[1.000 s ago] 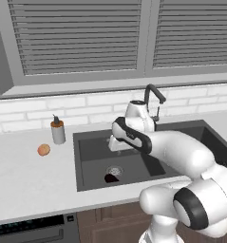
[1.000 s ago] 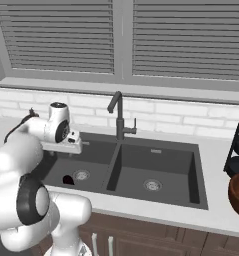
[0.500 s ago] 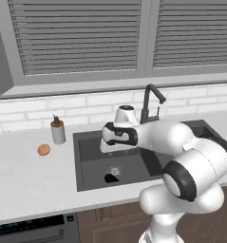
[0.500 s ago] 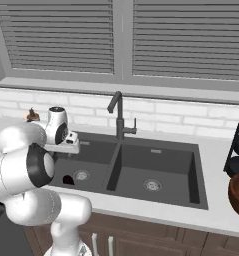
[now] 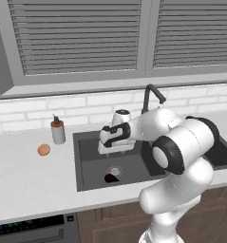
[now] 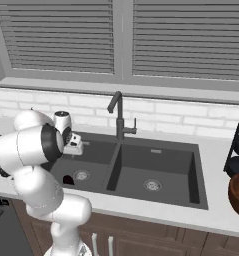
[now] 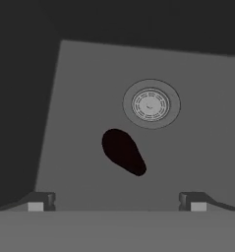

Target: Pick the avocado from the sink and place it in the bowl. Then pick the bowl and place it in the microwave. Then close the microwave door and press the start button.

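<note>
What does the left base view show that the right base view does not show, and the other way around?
Left base view alone: an orange fruit and a soap dispenser on the counter left of the sink. Right base view alone: the bowl at the right edge and the sink's right basin with its drain. Both: the avocado beside the left drain, the faucet, the open gripper above the basin.

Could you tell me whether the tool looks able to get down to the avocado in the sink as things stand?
Probably yes: the tool hangs open above the avocado, which lies alone on the sink floor beside the drain.
</note>
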Controlling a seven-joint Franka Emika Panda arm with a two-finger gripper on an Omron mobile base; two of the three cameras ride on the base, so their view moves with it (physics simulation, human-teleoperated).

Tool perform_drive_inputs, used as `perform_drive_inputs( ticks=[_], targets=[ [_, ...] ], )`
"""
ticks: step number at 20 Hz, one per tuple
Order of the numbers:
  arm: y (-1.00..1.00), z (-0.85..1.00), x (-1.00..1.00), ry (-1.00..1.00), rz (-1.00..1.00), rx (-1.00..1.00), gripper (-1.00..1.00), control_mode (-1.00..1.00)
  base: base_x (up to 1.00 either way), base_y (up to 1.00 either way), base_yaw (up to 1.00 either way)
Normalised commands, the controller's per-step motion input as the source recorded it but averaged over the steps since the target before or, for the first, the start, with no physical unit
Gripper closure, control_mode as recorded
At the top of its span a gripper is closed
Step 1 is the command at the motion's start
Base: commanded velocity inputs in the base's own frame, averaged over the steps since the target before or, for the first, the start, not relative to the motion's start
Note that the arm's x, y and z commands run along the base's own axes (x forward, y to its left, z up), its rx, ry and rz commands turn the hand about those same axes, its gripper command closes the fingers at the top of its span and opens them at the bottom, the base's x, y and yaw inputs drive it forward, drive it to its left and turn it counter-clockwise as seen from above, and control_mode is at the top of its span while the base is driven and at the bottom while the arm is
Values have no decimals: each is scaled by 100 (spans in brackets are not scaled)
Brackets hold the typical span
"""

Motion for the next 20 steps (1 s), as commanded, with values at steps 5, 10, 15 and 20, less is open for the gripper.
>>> perform_drive_inputs(
  ticks=[5, 10, 15, 20],
  targets=[
    [11, -24, 27, 0, 0, 0, -100, -100, 0, 0, 0],
    [11, -23, 0, 4, 0, 0, -100, -100, 0, 0, 0],
    [4, -30, 0, 8, 0, 0, -100, -100, 0, 0, 0],
    [0, -34, 0, 4, 0, 0, -100, -100, 0, 0, 0]
  ],
)
